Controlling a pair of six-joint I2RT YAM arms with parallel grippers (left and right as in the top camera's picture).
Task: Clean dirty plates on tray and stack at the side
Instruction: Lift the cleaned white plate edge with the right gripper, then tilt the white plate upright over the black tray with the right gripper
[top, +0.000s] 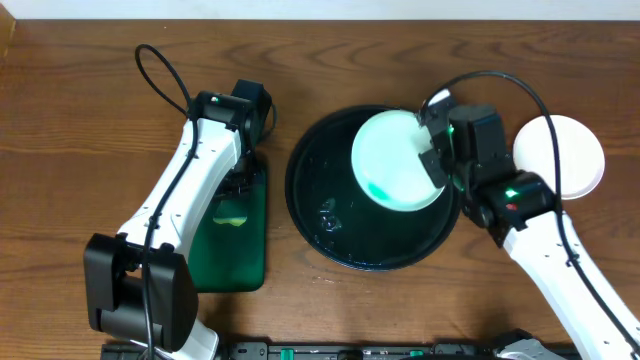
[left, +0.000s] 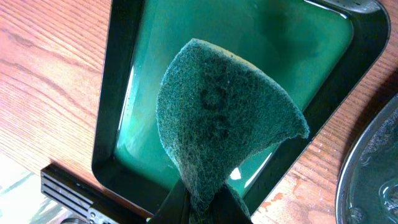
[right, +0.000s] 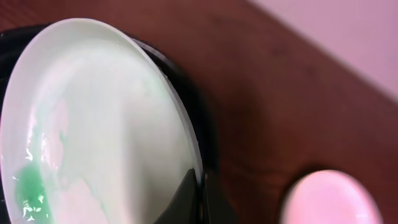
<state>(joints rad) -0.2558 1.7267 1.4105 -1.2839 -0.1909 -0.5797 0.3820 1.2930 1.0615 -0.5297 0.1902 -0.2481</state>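
A pale mint plate (top: 393, 160) with a teal-green smear (right: 28, 190) is tilted up over the right half of the round black tray (top: 325, 215). My right gripper (top: 438, 165) is shut on that plate's right rim; in the right wrist view the fingers (right: 200, 194) pinch the plate (right: 106, 118) at its edge. A white plate (top: 562, 155) lies flat on the table to the right of the tray. My left gripper (left: 208, 202) is shut on a dark green scouring sponge (left: 224, 118), which it holds above the green rectangular tray (left: 261, 37).
The dark green rectangular tray (top: 238, 245) lies left of the black tray, with the left arm (top: 190, 180) stretched over it. The black tray's rim (left: 373, 168) shows at the right of the left wrist view. Cables loop above both arms.
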